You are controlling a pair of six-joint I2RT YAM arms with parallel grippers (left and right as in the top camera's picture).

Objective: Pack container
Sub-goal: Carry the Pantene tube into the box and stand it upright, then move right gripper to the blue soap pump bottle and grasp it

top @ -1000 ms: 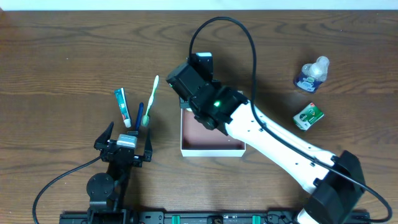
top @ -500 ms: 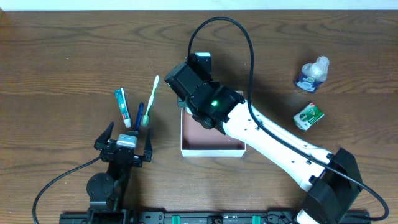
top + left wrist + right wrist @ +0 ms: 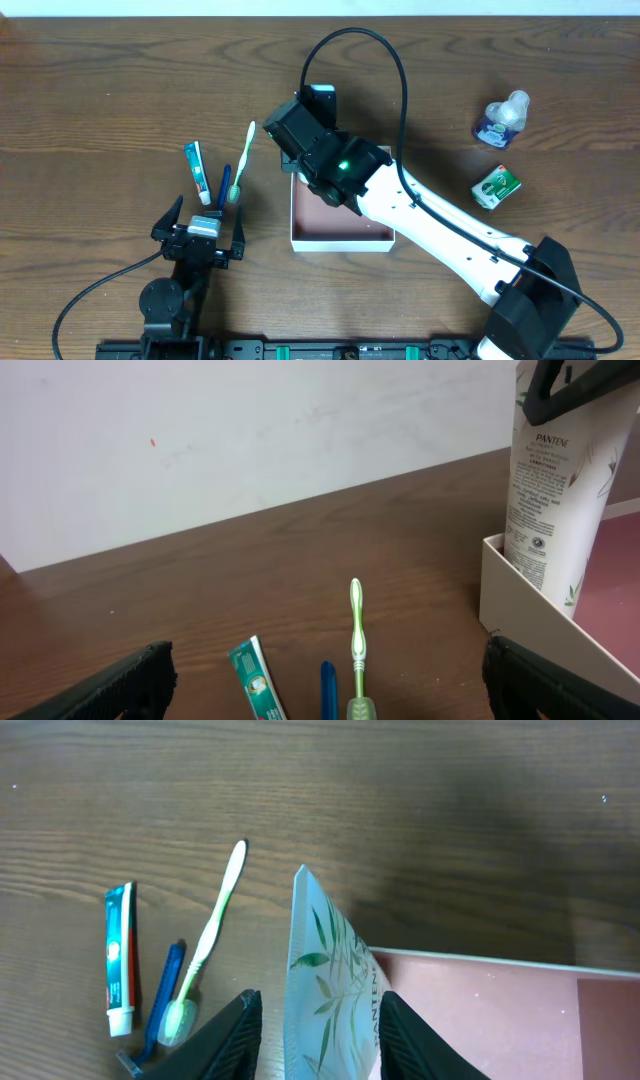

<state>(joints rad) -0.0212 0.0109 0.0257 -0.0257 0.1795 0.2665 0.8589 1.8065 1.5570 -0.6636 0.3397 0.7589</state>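
Flat-crimped leaf-print tube (image 3: 560, 490) upright in thin-walled square container (image 3: 340, 246) (pinkish floor).

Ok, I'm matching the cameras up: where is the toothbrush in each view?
Overhead: toothbrush left of centre, toothpaste on its left.
Left wrist: toothbrush bottom centre, toothpaste on its left.
Right wrist: toothbrush left of centre, toothpaste on its left.
Shared landmark: the toothpaste.
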